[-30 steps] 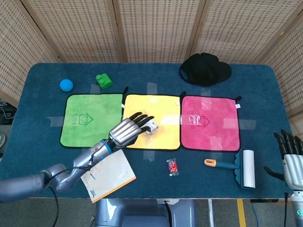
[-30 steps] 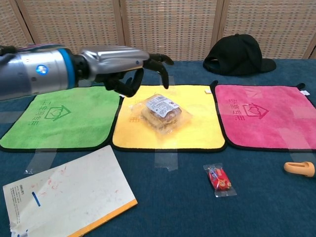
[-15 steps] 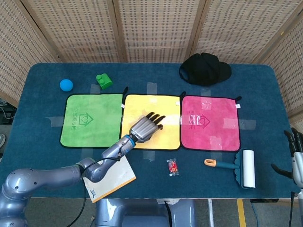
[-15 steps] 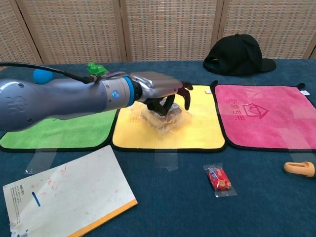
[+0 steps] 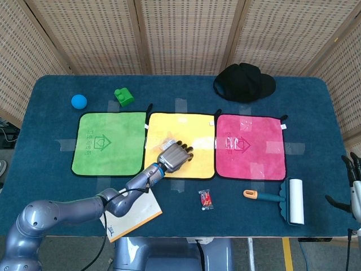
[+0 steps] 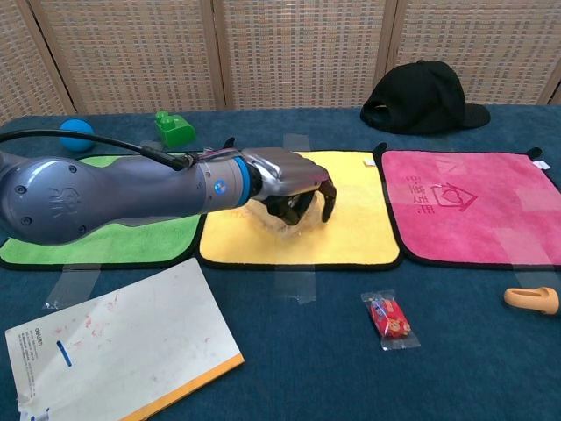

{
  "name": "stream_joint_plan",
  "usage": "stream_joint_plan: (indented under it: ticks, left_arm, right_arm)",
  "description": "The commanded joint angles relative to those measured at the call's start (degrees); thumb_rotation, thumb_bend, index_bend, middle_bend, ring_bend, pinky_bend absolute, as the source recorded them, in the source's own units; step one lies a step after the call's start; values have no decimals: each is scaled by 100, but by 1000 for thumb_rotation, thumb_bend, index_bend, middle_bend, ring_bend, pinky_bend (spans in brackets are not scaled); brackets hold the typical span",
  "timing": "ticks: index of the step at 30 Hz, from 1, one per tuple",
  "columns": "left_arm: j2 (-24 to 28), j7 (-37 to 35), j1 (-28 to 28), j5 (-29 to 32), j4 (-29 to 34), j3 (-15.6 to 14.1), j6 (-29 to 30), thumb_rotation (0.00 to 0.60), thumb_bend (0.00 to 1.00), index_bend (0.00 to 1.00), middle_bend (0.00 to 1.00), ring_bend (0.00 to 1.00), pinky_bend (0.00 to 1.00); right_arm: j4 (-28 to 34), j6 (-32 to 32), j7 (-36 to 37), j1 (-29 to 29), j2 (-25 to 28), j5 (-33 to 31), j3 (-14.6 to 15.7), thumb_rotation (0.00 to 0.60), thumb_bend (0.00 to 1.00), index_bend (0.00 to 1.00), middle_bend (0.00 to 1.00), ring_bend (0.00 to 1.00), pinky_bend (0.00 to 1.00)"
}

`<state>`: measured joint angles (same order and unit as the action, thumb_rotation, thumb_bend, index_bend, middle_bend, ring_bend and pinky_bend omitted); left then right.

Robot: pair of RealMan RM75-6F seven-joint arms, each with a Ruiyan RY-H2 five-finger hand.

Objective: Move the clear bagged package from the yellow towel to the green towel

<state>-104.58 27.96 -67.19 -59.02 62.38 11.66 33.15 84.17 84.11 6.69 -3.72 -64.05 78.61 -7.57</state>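
Note:
The clear bagged package point(image 6: 277, 217) lies on the yellow towel point(image 5: 197, 127) in the middle of the table, mostly hidden under my left hand point(image 5: 175, 157). That hand point(image 6: 290, 179) covers it from above with the fingers curled down around it, gripping it. One corner of the bag point(image 5: 168, 145) shows behind the hand in the head view. The green towel point(image 5: 107, 141) lies flat just left of the yellow one, partly hidden by my left forearm in the chest view. My right hand point(image 5: 355, 182) hangs off the table's right edge, fingers apart and holding nothing.
A pink towel point(image 5: 250, 145) lies right of the yellow one. In front are a red snack packet point(image 5: 206, 199), a lint roller point(image 5: 287, 200) and a notebook point(image 5: 132, 209). At the back sit a black cap point(image 5: 243, 82), a green block point(image 5: 123, 96) and a blue ball point(image 5: 79, 101).
My left hand came from above the towel's left side down onto the package, and its fingers curled closed around it. The right hand slid further off the right edge.

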Motion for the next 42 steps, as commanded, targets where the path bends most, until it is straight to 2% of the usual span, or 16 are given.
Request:
stream_joint_plan:
  ticks: [1, 28, 42]
  left_arm:
    - [189, 27, 83, -64, 133, -131, 123, 600, 1000, 473, 228, 227, 206]
    - [1620, -182, 804, -691, 823, -1087, 452, 600, 1000, 507, 252, 247, 205]
    - [1992, -254, 1206, -792, 949, -1296, 711, 600, 1000, 507, 252, 247, 201]
  right_arm:
    - [-3, 6, 10, 8, 8, -13, -14, 600, 0, 0, 0, 0, 0]
    - [190, 73, -196, 31, 13, 81, -9, 600, 0, 0, 0, 0, 0]
    - [324, 168, -250, 54, 43, 243, 37, 600, 0, 0, 0, 0, 0]
